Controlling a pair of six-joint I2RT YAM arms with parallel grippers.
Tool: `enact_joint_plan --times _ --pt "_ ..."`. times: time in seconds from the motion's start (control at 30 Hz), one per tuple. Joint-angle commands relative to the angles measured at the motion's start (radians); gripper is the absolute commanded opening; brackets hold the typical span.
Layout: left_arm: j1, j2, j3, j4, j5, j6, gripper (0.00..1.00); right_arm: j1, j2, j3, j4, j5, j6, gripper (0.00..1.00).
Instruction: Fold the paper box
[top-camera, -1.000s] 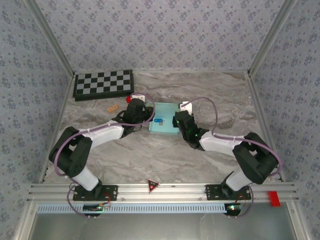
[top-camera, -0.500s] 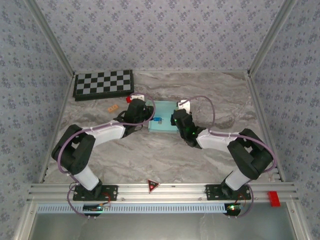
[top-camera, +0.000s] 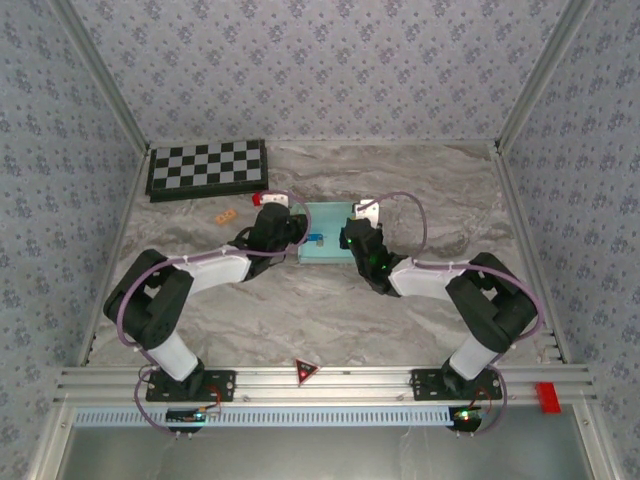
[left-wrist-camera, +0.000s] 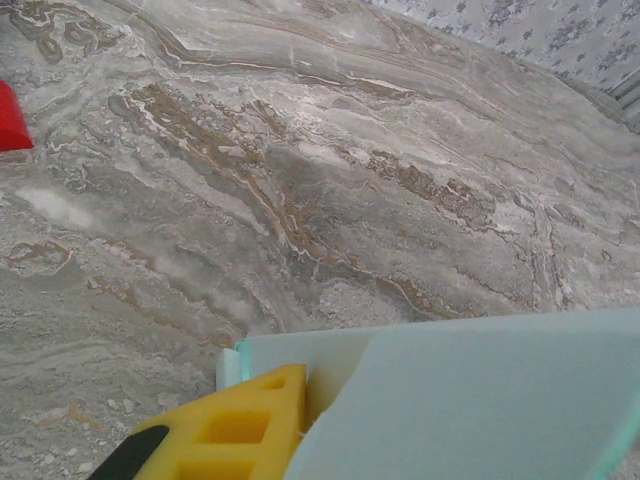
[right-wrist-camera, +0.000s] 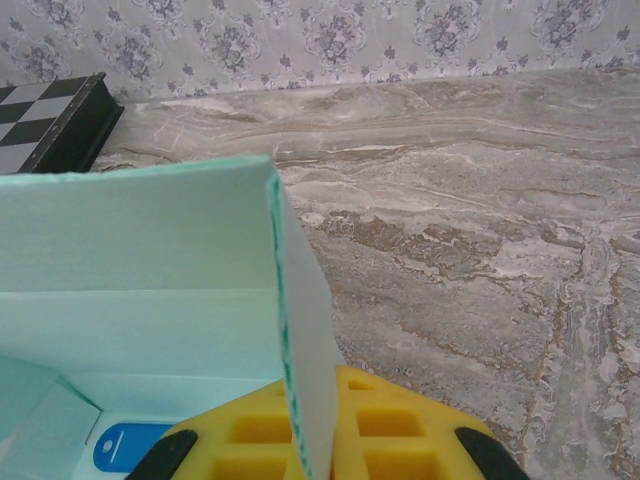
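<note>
My right pincer (right-wrist-camera: 312, 425) pinches the paper box (right-wrist-camera: 150, 260) wall, now nearer the worktop's (top-camera: 300, 310) far edge. I cannot tell my left pincer's (top-camera: 292, 236) grip.

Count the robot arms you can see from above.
2. The left arm reaches the paper box from its left side; the right arm reaches it from the right. None appear hidden.

Nothing can be read: the red triangle sign (top-camera: 305, 372) on the near rail (top-camera: 400, 378) and the blue label (right-wrist-camera: 128, 447) inside the box (right-wrist-camera: 150, 250) show no legible marks.

checkerboard (top-camera: 207, 168) at far left; red block (top-camera: 258, 199) nearer centre.
</note>
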Motion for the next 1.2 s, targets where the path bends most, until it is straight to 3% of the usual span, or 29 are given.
enact_joint_plan --times 0.0,1.17 --pt "-0.026 -0.008 -0.022 0.023 0.028 0.005 0.19 0.026 0.004 -0.009 0.092 0.009 0.003 0.09" --pt "-0.098 -0.032 -0.145 0.064 -0.067 -0.004 0.18 0.109 0.016 -0.142 0.157 0.135 0.032 0.09"
